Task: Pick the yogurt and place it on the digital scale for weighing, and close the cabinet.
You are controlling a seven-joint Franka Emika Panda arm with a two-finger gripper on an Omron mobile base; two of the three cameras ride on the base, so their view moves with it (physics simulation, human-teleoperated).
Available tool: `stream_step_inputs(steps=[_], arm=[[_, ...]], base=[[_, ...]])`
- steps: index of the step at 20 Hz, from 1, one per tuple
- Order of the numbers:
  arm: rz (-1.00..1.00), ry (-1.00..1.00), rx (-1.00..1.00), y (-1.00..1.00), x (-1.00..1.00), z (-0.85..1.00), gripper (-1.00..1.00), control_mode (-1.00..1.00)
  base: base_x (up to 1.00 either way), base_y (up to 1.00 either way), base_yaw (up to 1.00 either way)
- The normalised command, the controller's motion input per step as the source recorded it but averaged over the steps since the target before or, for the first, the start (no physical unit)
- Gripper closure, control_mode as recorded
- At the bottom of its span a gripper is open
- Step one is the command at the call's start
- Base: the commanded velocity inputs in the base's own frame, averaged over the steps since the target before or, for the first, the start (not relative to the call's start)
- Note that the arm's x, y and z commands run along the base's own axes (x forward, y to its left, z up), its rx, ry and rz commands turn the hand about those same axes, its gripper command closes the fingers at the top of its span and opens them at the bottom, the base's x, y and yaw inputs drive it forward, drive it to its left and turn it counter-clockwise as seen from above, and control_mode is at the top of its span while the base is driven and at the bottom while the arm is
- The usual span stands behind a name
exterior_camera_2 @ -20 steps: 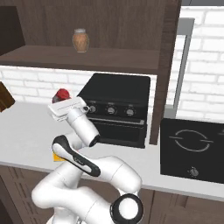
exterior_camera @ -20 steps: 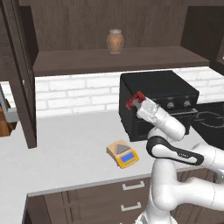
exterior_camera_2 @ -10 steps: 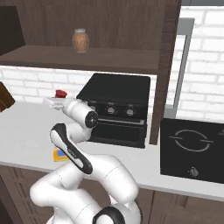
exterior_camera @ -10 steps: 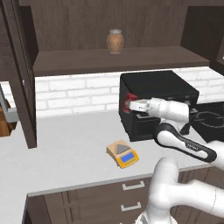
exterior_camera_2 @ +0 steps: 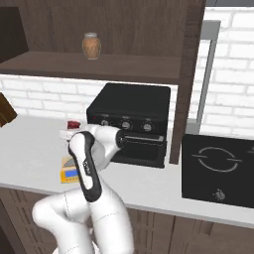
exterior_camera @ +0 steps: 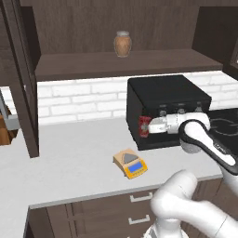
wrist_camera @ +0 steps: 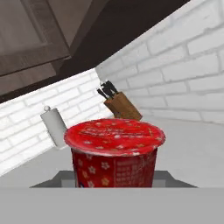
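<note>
The yogurt (exterior_camera: 143, 127) sat clamped in the jaws of the gripper (exterior_camera: 148, 128), held in the air at centre right of the left base frame, in front of the black oven (exterior_camera: 167, 109) and above the tabletop (exterior_camera: 74, 162). In the hand view the cup (wrist_camera: 114, 151) filled the lower middle, red lid up and level, with a knife block (wrist_camera: 121, 105) and a white roll (wrist_camera: 54, 124) far behind it.

The scale (exterior_camera: 130, 163) lay on the tabletop below and to the left of the cup, well apart from it, its tan plate bare. In the right base frame the cup (exterior_camera_2: 73, 124) peeked out at left, above the scale (exterior_camera_2: 70, 169).

The cup looked light and rigid, a thin-walled thing that would likely dent under a hard squeeze. A hold across the side wall below the lid rim seemed safest. The smooth wall might slip if tilted.

The cabinet door (exterior_camera: 22, 79) stood open at the left edge.
</note>
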Motion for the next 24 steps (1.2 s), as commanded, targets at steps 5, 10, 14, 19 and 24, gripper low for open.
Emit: stream_step_inputs(steps=[5,10,14,19,24], arm=[[0.50,-0.10,0.00,-0.19,0.02,-0.64,1.00,-1.00],[0.12,-0.09,0.00,0.00,0.00,-0.54,1.00,-1.00],[0.00,0.00,-0.01,0.08,0.00,-0.75,1.00,-1.00],[0.00,0.03,0.00,0.00,-0.25,-0.74,1.00,-1.00],[-0.01,-0.01,0.01,0.24,-0.18,-0.46,1.00,-1.00]], base=[[0.00,0.00,0.00],[0.00,0.00,0.00],[0.00,0.00,0.00],[0.00,0.00,0.00],[0.00,0.00,0.00]])
